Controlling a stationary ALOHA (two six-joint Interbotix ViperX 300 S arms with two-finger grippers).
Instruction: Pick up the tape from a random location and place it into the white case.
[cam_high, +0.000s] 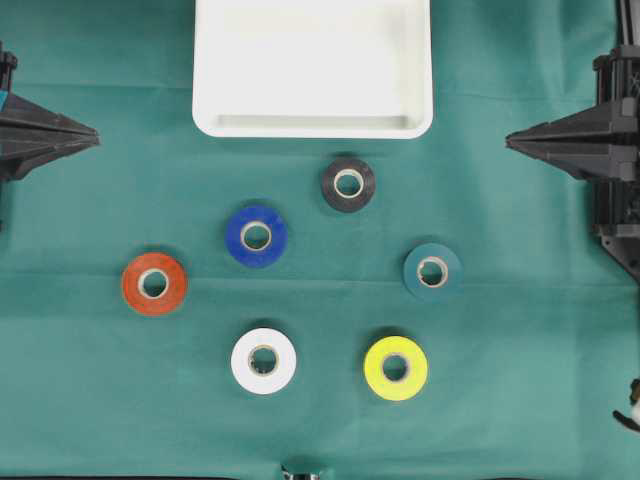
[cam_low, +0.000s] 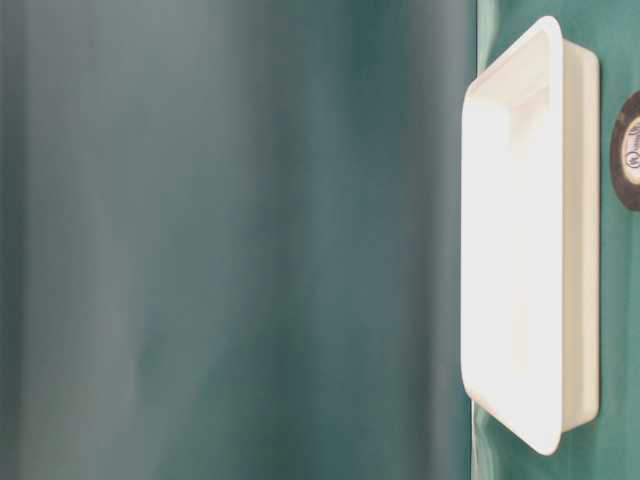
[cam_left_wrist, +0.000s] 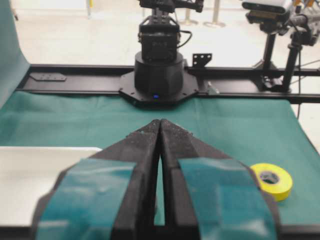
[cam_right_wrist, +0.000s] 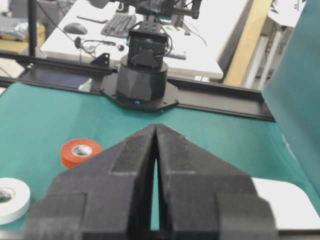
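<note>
From overhead I see six tape rolls lying flat on the green worktop (cam_high: 100, 400), all apart from one another and between my two pincers. The black roll (cam_high: 348, 184) lies nearest the white case (cam_high: 313, 126), just short of its near rim. Below it sit the blue roll (cam_high: 256, 236) and the dark teal roll (cam_high: 432, 271), then the orange roll (cam_high: 154, 284), which is the closest one to my left pincer (cam_high: 97, 133). The white roll (cam_high: 263, 361) and the yellow roll (cam_high: 395, 368) lie farthest from the case.

The case rests at the top edge of the worktop, roughly midway between the pincers, and I see nothing inside it.

My left pincer is pressed together and pinches nothing; from its own camera the yellow roll shows ahead and to the right of its tip. My right pincer (cam_high: 508, 141) is likewise pressed together with nothing in it; its camera shows the orange roll ahead to the left of the tip. Both pincers point inward, well apart from every roll.
</note>
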